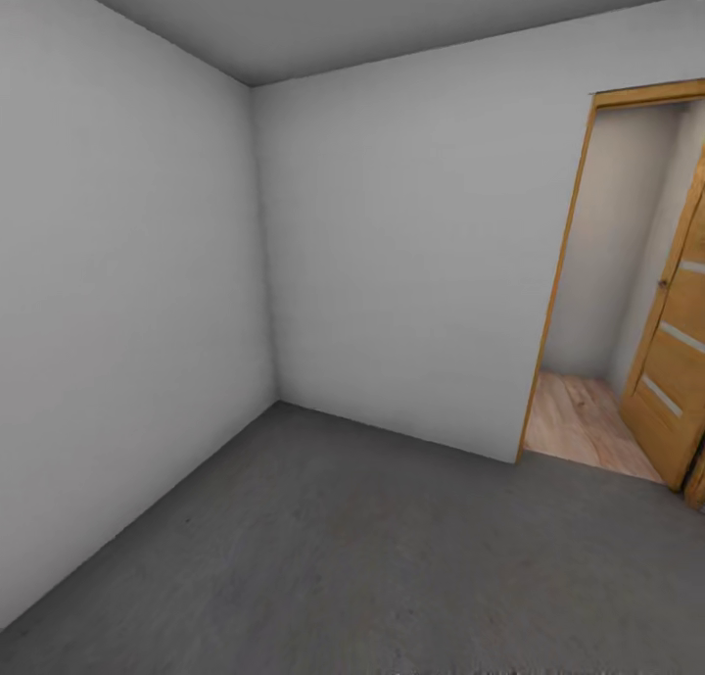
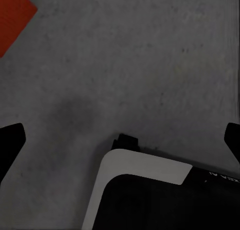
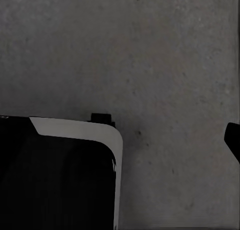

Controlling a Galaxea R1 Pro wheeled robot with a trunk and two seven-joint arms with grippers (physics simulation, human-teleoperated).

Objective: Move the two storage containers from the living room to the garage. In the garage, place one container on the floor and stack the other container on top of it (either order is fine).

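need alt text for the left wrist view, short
Looking down at a dark grey concrete floor, with an orange-red corner of a container at one edge. The left gripper's two black fingers sit far apart at the sides, holding nothing, and the robot's white and black base fills the lower part.

Matt, mottled concrete floor, smooth painted walls (plain white), and a satin wooden door
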